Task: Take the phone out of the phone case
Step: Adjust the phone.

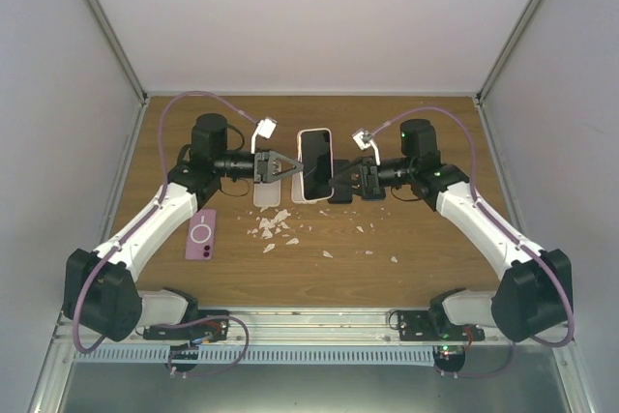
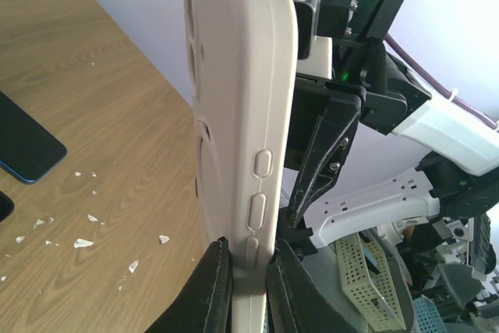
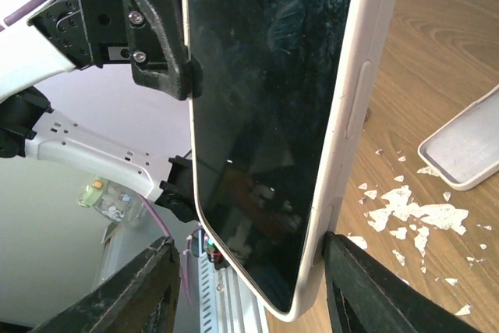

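Observation:
The phone point(image 3: 265, 107), dark screen showing, sits inside a cream phone case point(image 2: 234, 115) that is held roughly flat above the table point(image 1: 426, 239). My left gripper point(image 2: 248, 271) is shut on the case's side rail, just below its buttons. My right gripper point(image 3: 249, 244) is open around the phone's lower end. One of its fingers point(image 3: 351, 271) touches the case's edge, while the other stands clear of the screen side. From above, the cased phone point(image 1: 314, 163) hangs between the left gripper point(image 1: 290, 167) and the right gripper point(image 1: 338, 182).
A pink phone case point(image 1: 201, 234) lies on the table by the left arm. An empty pale case point(image 3: 468, 146) lies flat under the left gripper. White scraps point(image 1: 276, 224) litter the middle. A dark phone point(image 2: 23, 146) lies on the wood.

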{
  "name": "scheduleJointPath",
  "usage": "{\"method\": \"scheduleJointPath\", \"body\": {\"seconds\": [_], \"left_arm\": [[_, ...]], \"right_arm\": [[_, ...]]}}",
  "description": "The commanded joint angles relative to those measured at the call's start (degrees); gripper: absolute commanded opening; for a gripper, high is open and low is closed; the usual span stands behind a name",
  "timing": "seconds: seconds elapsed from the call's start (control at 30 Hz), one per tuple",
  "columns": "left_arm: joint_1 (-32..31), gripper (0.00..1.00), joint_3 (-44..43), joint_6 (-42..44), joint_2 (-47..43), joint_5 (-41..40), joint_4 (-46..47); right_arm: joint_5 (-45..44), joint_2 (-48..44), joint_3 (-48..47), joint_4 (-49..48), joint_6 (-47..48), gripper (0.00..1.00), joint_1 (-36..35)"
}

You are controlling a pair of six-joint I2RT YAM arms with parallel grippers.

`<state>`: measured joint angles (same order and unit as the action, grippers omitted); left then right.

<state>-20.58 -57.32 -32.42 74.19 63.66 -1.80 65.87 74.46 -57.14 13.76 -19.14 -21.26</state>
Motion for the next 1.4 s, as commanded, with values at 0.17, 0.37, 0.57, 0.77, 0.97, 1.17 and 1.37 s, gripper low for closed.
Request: {"method": "scheduleJointPath", "body": {"seconds": [0.17, 0.37, 0.57, 0.77, 0.97, 1.17, 1.37], "left_arm": [[-2.7, 0.00, -1.7, 2.6, -1.3, 7.5, 3.3], [-2.2, 0.00, -0.9, 1.8, -1.6, 9.7, 4.8], [-2.6, 0.00, -0.6, 1.2, -1.8, 11.2, 5.7], [-5.0, 0.00, -1.8, 4.6, -1.3, 9.6, 3.4], [-5.3, 0.00, -3.0, 7.1, -0.1, 7.6, 0.3], [-6.1, 0.00, -3.2, 10.5, 0.2, 5.8, -3.1], [-4.8, 0.46, -0.2, 9.6, -1.5, 5.5, 0.0]], "right_arm": [[0.4, 1.3, -2.7, 2.1, 3.6, 0.56, -0.4], [-0.5, 2.4, -5.2, 8.1, 8.8, 0.63, 1.6], [1.2, 2.4, -5.4, 6.1, 7.4, 0.77, 1.5], [4.4, 2.6, -6.3, 1.0, 2.6, 0.53, 1.0], [4.9, 2.4, -5.0, -2.3, -0.8, 0.37, -0.1], [5.3, 2.6, -4.4, -4.5, -3.0, 0.16, -0.5], [6.7, 1.4, -1.9, -12.6, -11.4, 0.00, 1.1]]}}
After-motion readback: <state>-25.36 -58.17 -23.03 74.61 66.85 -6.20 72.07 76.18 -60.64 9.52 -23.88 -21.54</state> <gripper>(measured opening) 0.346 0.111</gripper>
